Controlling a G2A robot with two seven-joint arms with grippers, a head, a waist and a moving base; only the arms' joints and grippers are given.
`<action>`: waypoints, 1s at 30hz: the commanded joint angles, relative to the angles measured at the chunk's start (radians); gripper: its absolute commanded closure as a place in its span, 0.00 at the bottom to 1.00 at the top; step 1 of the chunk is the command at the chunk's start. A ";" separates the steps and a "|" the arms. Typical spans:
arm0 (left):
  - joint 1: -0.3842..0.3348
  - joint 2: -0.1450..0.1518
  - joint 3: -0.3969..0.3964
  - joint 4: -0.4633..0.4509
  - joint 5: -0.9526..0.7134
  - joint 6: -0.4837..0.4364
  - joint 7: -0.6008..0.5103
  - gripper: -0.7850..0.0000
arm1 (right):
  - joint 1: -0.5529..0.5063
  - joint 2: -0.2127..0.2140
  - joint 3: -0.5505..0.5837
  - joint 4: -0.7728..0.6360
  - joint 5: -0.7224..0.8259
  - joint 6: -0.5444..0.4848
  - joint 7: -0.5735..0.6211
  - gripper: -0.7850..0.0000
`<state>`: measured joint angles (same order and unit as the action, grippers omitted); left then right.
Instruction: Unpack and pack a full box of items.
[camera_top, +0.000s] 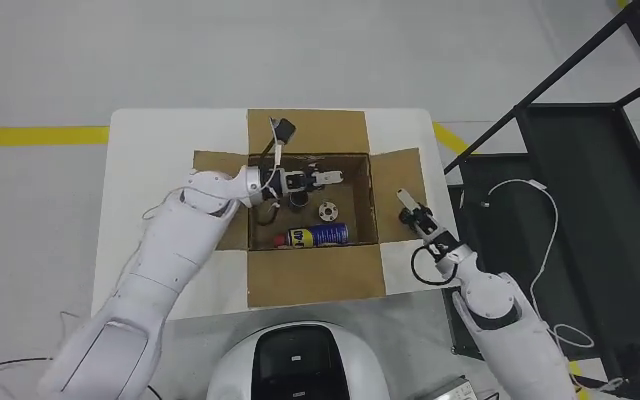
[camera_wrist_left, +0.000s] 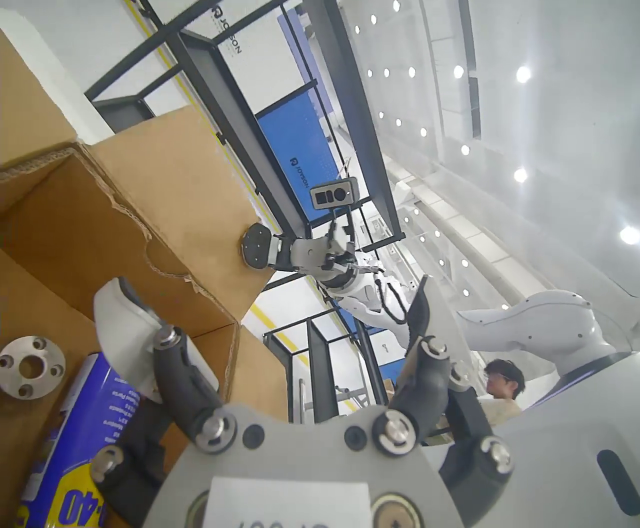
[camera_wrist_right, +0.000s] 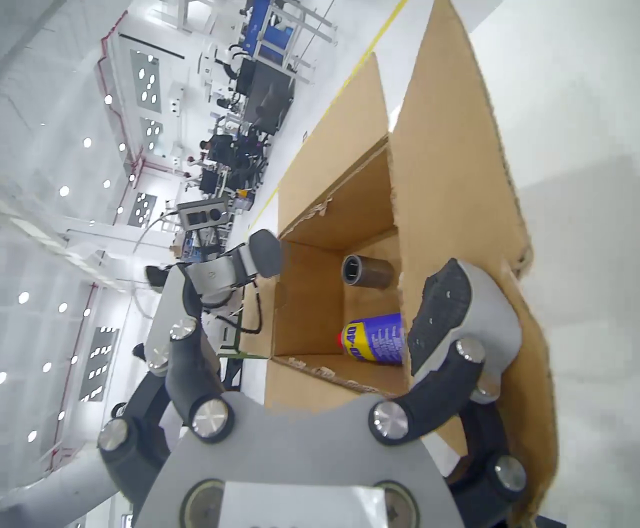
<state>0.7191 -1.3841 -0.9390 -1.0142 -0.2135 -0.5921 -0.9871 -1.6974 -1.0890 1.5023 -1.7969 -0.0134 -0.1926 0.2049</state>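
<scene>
Mostly unpacked or barely packed, can't tell which: the box (camera_top: 312, 128) sits open in the middle of the desk (camera_top: 170, 140), all four flaps folded out flat. On its floor a blue spray can (camera_top: 318, 236) lies on its side along the near wall, long axis running left-right, red cap end toward the robot's left. A metal flange (camera_top: 328, 211) lies flat just beside the can, on its far side, apart from it.

The left hand (camera_top: 325, 178) hangs over the far half of the box cavity, released, fingers (camera_wrist_left: 122, 320) spread wide with nothing between them. The flange lies just nearward of it, the can past that. The right hand (camera_top: 410, 212) is over the right flap, outside the cavity, also released and holding nothing.

Judgement: the left arm is nearer both items, so the next pick probably falls to it. For the can, the jaws would need to close across the short axis, far to near.

View differences: the right wrist view shows a dark cylinder (camera_wrist_right: 367, 271) standing upright on the floor of the box, open end up, with the can (camera_wrist_right: 377, 337) closer in. The left wrist view shows the flange (camera_wrist_left: 31, 367) with its bolt holes and the can (camera_wrist_left: 70, 440) directly under the hand, which the top view leaves vague.
</scene>
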 joint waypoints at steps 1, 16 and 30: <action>0.056 0.030 -0.077 -0.095 0.056 0.032 0.041 0.00 | 0.019 -0.003 -0.016 0.020 -0.051 0.029 -0.030 0.00; 0.318 0.140 -0.480 -0.409 0.018 0.201 0.031 0.00 | 0.140 -0.027 -0.150 0.141 -0.123 0.081 0.018 0.00; 0.420 0.185 -0.665 -0.410 -0.065 0.219 0.010 0.00 | 0.250 -0.047 -0.228 0.193 -0.099 0.032 0.071 0.00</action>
<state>1.1347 -1.2018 -1.5961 -1.4259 -0.2769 -0.3761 -0.9765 -1.4508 -1.1353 1.2764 -1.6045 -0.1127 -0.1607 0.2762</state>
